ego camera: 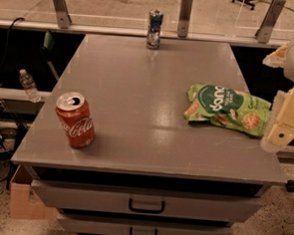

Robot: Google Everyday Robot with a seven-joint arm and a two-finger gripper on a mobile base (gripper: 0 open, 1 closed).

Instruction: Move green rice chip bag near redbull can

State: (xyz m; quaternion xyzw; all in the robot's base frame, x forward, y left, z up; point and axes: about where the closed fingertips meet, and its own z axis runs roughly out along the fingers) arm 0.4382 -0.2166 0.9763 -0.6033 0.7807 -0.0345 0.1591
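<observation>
The green rice chip bag [227,108] lies flat on the right side of the grey table [138,89], crinkled, with white lettering and orange chip pictures. The redbull can [154,29] stands upright at the middle of the table's far edge, well away from the bag. My gripper [282,129] is at the right edge of the view, cream-coloured, just right of the bag's right end and over the table's right edge. It holds nothing that I can see.
A red Coca-Cola can [76,120] stands upright at the front left of the table. Drawers with dark handles [146,205] sit under the tabletop. A water bottle [28,85] and a cardboard box [24,199] are off the table at left.
</observation>
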